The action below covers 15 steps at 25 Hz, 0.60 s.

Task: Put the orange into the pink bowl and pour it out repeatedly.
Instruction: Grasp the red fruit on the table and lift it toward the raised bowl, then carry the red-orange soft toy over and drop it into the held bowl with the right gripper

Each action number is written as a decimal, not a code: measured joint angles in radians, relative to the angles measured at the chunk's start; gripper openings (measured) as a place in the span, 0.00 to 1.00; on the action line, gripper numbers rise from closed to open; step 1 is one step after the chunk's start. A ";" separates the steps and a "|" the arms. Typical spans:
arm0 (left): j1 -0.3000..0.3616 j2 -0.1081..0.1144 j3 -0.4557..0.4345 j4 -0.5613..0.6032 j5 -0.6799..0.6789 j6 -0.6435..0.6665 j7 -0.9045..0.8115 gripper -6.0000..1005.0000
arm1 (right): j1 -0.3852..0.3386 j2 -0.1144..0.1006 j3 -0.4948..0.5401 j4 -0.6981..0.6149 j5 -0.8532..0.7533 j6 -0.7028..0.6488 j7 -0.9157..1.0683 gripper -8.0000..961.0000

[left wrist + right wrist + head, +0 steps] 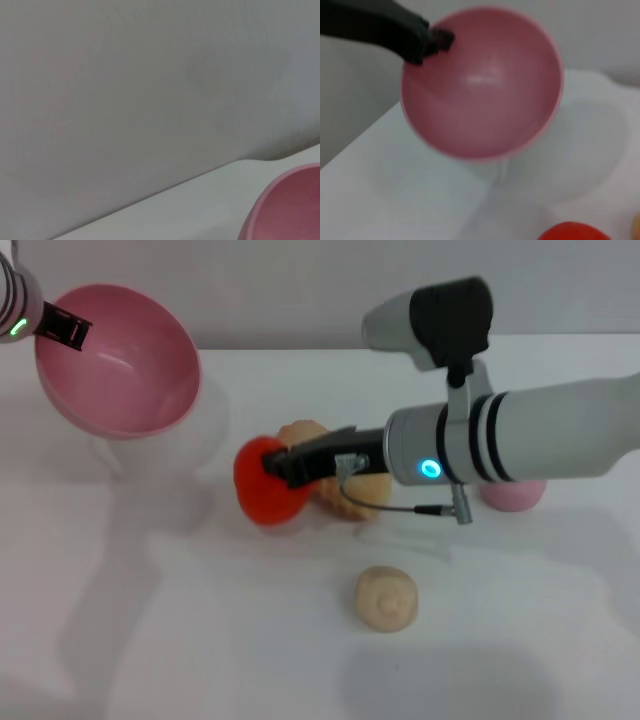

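Observation:
My left gripper [66,328] is at the far left, shut on the rim of the pink bowl [120,365]. It holds the bowl above the table, tilted with its empty inside facing the middle. The right wrist view shows the same bowl [485,85] with those black fingers [427,40] on its rim. A slice of the bowl's wall [290,205] fills a corner of the left wrist view. The red-orange orange [258,485] is held up above the table's middle, and my right gripper [275,465] is closed on its right side. The orange's top [572,232] peeks into the right wrist view.
A beige ball [386,598] lies in front of the right arm. A pale pink ball [515,496] shows partly behind the right forearm. A tan lumpy object [303,432] sits right behind the orange and the gripper. A grey wall [150,75] stands behind the table.

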 joint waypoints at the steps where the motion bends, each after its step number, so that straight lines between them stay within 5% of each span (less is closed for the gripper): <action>1: 0.000 0.000 0.000 0.000 0.000 0.000 0.000 0.09 | -0.019 -0.001 0.007 -0.047 -0.040 0.001 0.026 0.05; 15: -0.021 0.000 0.079 -0.020 -0.147 -0.012 0.011 0.09 | -0.136 -0.003 0.128 -0.420 -0.235 0.135 0.153 0.05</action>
